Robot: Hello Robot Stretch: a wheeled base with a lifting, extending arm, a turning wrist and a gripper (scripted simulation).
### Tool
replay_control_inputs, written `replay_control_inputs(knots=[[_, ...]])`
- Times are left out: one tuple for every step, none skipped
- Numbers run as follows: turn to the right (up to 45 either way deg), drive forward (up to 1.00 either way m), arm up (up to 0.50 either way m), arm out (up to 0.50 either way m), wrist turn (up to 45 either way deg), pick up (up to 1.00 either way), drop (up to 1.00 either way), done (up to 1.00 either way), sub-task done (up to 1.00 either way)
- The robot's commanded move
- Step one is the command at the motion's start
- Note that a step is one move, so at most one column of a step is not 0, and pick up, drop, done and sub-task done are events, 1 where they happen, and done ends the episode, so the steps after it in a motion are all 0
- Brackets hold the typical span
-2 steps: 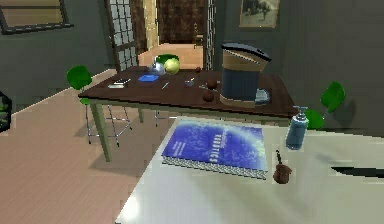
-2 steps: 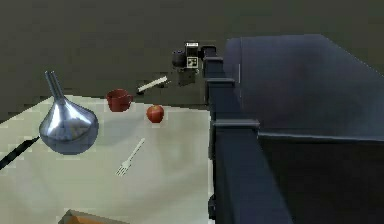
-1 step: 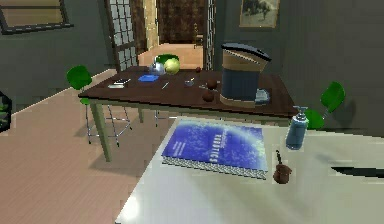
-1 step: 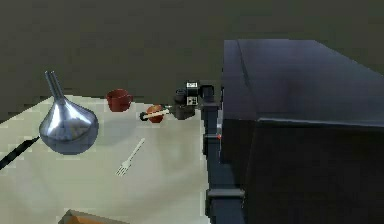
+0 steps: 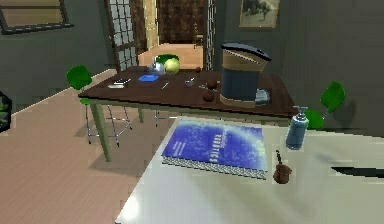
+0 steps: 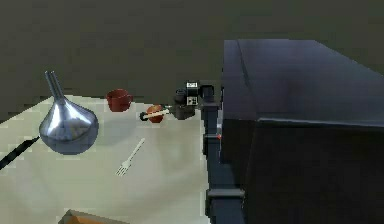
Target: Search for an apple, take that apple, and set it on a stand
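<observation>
Since the gripper [image 6: 150,116] sits low at the pale table [image 6: 175,175] with a small orange-red blob [image 6: 157,111] right at its fingers, I judge that I am in the taking step. The blob lies against the tabletop, so I cannot tell whether anything is held, nor how the jaws stand. Nearest me on that table lies an orange-brown box-like thing, with a fork [image 6: 128,158] beyond it. A silver long-necked vase [image 6: 68,125] stands toward the table's edge at the arm side view's left, and a red-brown mug [image 6: 120,99] sits near the fingers, farther out. The arm [image 6: 211,150] runs up close beside a big dark boxy mass [image 6: 300,130]. Looking ahead, a blue notebook [image 5: 215,147], a small brown upright piece [image 5: 282,172] and a spray bottle [image 5: 297,128] occupy the pale table's far part. Beyond it is a dark dining table [image 5: 180,98] with a coffee machine [image 5: 243,75] near its right end. A round yellow-green thing [image 5: 172,65] near that table's far edge is too big for an apple and reads to me as a head of lettuce. My next move calls for settling whether the blob is the apple. If it is, I would lift straight up, clear of mug and vase. If it is not, I must drive round the pale table, minding the green chairs [image 5: 78,76] at the dining table's ends.
</observation>
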Motion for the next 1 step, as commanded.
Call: replay_control_inputs(knots=[[0.0, 0.00, 0.10, 0.00, 0.0, 0.00, 0.00, 0.00, 0.00]])
